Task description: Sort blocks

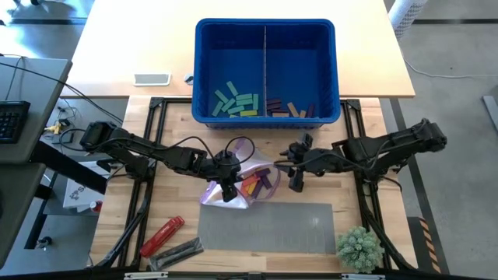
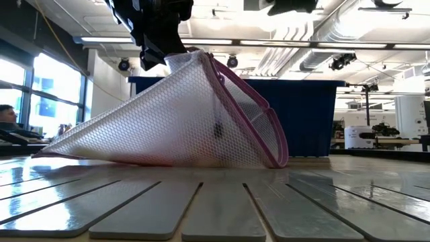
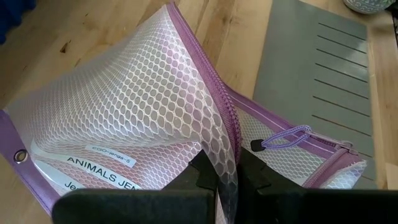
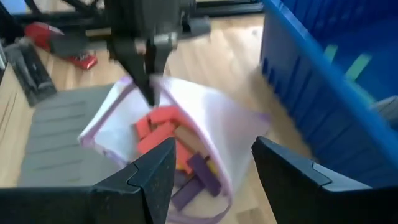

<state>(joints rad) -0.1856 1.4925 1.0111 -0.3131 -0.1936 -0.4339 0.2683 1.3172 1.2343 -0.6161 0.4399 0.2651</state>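
At the table's centre, just in front of the blue bin (image 1: 264, 74), the left gripper (image 1: 226, 189) pinches the rim of a mesh bag (image 1: 237, 180) beside its purple zipper (image 3: 229, 121), with the fingers (image 3: 205, 177) pressed together on the netting. This lifts one edge and holds the mouth open. Loose blocks (image 4: 177, 155) in orange, tan and purple lie inside the bag and spill at its mouth. Further blocks, teal and lime on the left of the divider and purple and tan on the right, already lie in the bin.

To the right, the right gripper (image 1: 296, 177) hovers near the bag mouth with jaws spread and nothing between them.

Procedure, as judged from this layout:
- Hold the left pinch steady so the mouth stays open.
- Bring the right gripper down on one block only, choosing one at the edge of the pile.
- Align the jaws across the block's narrow sides.
- Avoid catching the netting or zipper, which could drag the bag.

Readable writing: a white label on the bag (image 3: 102, 167) shows "ANIMALS JE", cut off by the gripper. A smaller line above reads roughly "jenga"; the rest is too small to confirm.
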